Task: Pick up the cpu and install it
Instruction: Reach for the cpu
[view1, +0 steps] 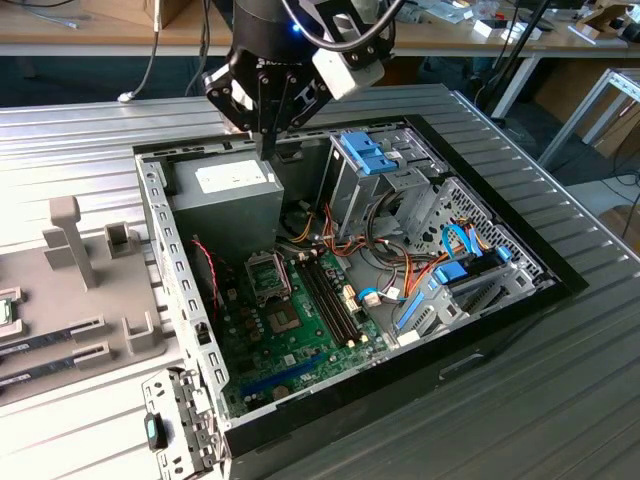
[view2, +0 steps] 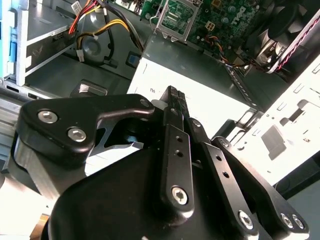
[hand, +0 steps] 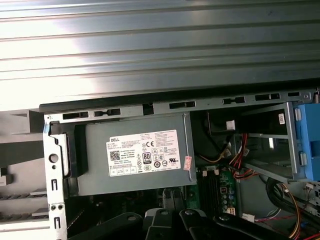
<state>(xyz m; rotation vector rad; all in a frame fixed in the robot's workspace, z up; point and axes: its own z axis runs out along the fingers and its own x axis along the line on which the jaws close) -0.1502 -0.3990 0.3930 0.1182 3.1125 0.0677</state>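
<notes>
A: How is the pincer (view2: 175, 93) made up?
B: Matte black metal is used throughout. Jointed link bars (view2: 220, 165) are carried on a broad body, and each is pinned by silver socket-head screws (view2: 76, 134). Small round holes are drilled down the narrow fingers (view2: 175, 145).
A: And what is seen above it, in the exterior view?
B: A white boxy module (view1: 345, 68) is fixed at the wrist, and black cables (view1: 325, 40) are looped just beside it. A small blue light (view1: 293, 27) is lit on the dark wrist housing — faint white lettering is printed lower down.
</notes>
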